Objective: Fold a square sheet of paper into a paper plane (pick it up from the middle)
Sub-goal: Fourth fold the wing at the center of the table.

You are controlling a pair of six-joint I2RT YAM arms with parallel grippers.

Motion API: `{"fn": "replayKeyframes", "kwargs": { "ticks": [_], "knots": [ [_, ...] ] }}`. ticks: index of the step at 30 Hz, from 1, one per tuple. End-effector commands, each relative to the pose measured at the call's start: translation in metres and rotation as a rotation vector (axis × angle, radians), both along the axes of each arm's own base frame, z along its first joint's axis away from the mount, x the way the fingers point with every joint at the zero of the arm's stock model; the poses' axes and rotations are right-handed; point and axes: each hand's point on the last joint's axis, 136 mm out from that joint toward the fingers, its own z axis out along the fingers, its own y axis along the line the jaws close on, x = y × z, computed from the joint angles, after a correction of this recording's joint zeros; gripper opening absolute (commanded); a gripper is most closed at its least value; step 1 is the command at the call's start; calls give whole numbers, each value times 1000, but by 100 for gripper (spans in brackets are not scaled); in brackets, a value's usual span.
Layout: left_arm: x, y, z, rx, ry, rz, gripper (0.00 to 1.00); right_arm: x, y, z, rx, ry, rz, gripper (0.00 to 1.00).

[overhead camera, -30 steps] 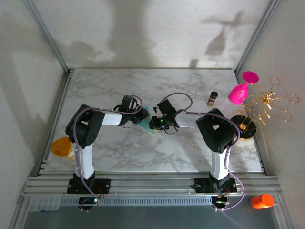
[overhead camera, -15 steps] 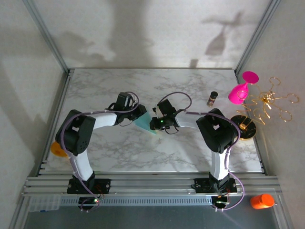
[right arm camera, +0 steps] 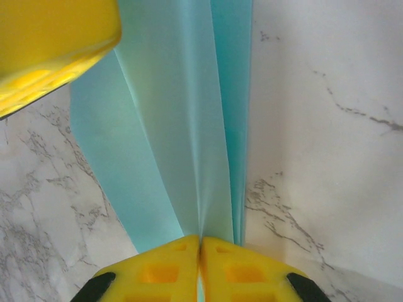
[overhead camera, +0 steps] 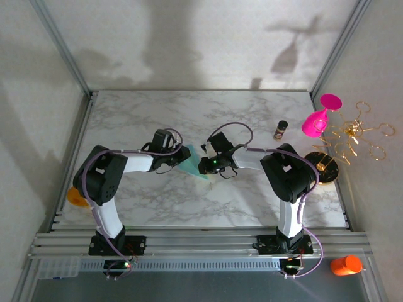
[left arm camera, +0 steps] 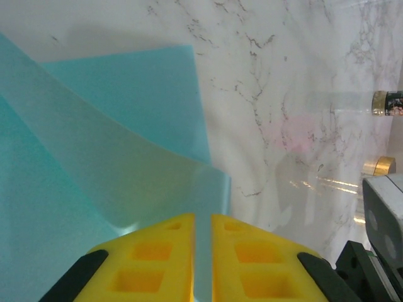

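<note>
Right wrist | teal paper (right arm camera: 182, 126) pinched between right fingers (right arm camera: 160, 270) (layers folded)

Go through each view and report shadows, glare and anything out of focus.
Top external: grey shadows, one cast by the pink goblet, fall on the back wall; the table is evenly lit. Left wrist: teal sheet sharp, yellow jaws at the lens soft, faint glare streaks on the marble at right. Right wrist: jaws soft; a shadow darkens the marble lower right.
</note>
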Motion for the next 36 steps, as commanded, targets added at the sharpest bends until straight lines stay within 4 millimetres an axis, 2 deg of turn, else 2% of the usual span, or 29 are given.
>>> {"fn": "replayKeyframes", "kwargs": {
  "ticks": [1,8,12,14,19,22,24,28,36],
  "knots": [
    [7,-7,1,-3,-30,-21,14,-33,-28,-33,-133,130,10,12],
    [8,1,-18,51,16,12,13,-32,-29,-34,-135,128,6,12],
    [6,5,-25,75,38,29,13,-28,-26,-27,-109,110,6,12],
    [5,8,-29,91,56,38,13,-23,-18,-15,-65,87,11,12],
    [-1,13,-43,123,103,48,13,-5,12,37,117,-3,28,13],
    [-5,15,-47,135,119,46,12,3,21,56,178,-38,15,13],
    [-6,16,-49,140,126,48,12,5,25,55,186,-33,12,13],
    [-7,15,-49,137,125,42,12,5,30,40,153,-6,12,12],
    [-7,15,-50,141,129,39,12,13,30,17,101,24,-45,8]
  ]
}}
